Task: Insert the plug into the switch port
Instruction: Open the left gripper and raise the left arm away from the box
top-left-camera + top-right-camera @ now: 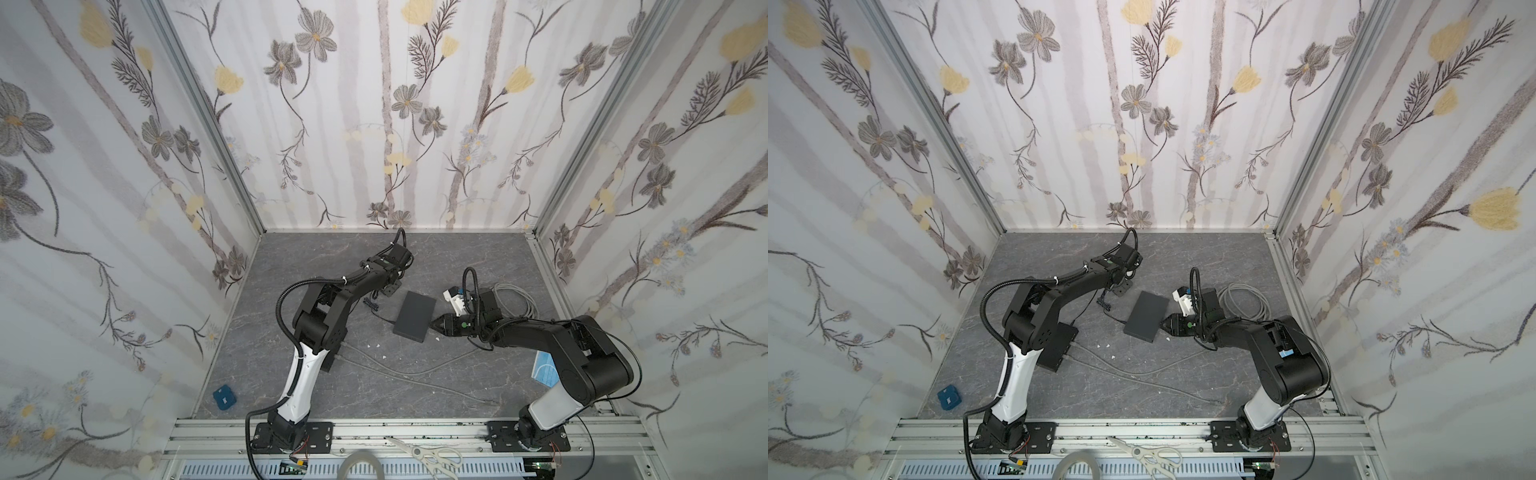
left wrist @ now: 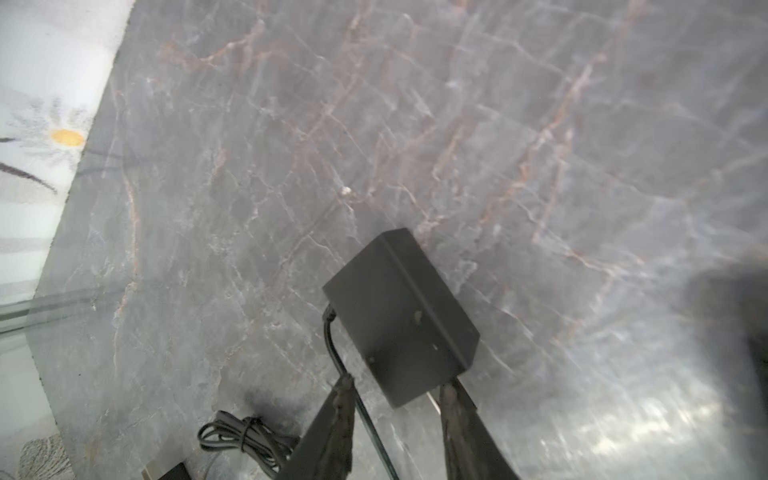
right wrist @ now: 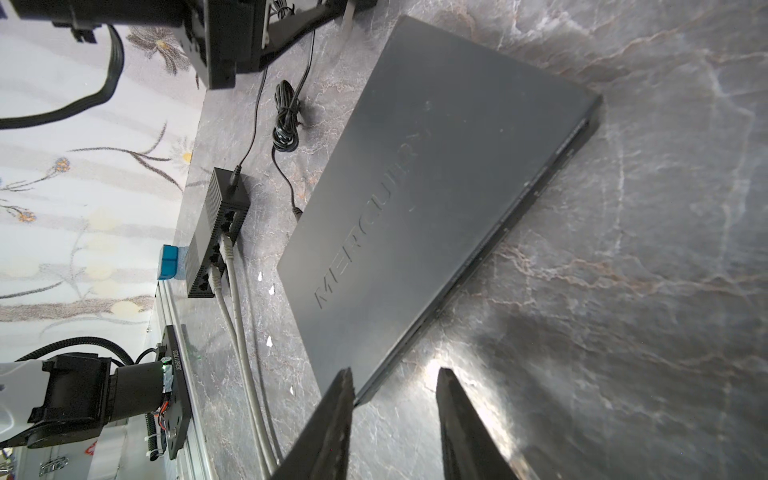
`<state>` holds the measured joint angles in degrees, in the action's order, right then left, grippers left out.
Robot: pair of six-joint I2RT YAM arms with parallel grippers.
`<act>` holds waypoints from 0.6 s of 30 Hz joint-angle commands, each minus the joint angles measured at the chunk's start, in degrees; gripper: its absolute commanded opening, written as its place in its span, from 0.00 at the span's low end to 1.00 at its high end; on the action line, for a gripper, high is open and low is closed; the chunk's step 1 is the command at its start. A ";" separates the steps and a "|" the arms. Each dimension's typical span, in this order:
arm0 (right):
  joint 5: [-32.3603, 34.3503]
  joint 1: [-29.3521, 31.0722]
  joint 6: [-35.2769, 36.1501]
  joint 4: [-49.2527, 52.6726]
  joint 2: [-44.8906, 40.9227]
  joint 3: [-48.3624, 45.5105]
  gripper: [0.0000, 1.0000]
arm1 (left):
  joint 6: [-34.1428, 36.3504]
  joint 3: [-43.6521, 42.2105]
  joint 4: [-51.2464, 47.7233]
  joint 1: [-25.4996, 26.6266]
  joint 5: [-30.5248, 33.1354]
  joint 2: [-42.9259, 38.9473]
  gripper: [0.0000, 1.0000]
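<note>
Switch (image 1: pixel 414 316) lies flat mid-bench (image 1: pixel 478 257); your right gripper (image 3: pixel 395 376) sits at its near corner, jaws apart and empty. Your left gripper (image 2: pixel 398 382) has its jaws spread about a corner of the black adapter (image 2: pixel 399 316), unclamped. Grey cable (image 1: pixel 457 394) ends loose toward the bench's front, well apart from both; its plug is too small to make out

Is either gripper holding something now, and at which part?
Right gripper: nothing; its open jaws straddle a corner of the switch. Left gripper: the end of the power adapter lies between its fingers, but a grip cannot be confirmed.
</note>
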<state>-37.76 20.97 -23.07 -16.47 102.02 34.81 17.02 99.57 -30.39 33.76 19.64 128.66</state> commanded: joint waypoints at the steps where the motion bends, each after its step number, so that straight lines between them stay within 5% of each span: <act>1: -0.92 -0.14 0.48 -2.43 0.27 -0.09 0.36 | -3.53 1.66 1.83 -1.06 5.01 0.86 0.36; 11: -0.47 -0.14 -0.20 -2.88 1.62 0.68 0.36 | -10.24 -3.72 7.37 -1.76 -2.29 -7.52 0.36; 18: 0.05 -0.15 -1.22 -3.15 2.09 1.55 0.36 | -23.08 -6.38 4.62 -1.56 -17.24 -15.18 0.38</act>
<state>-37.67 20.82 -23.57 -16.53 103.63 35.70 1.41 94.21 -24.58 32.16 11.20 115.02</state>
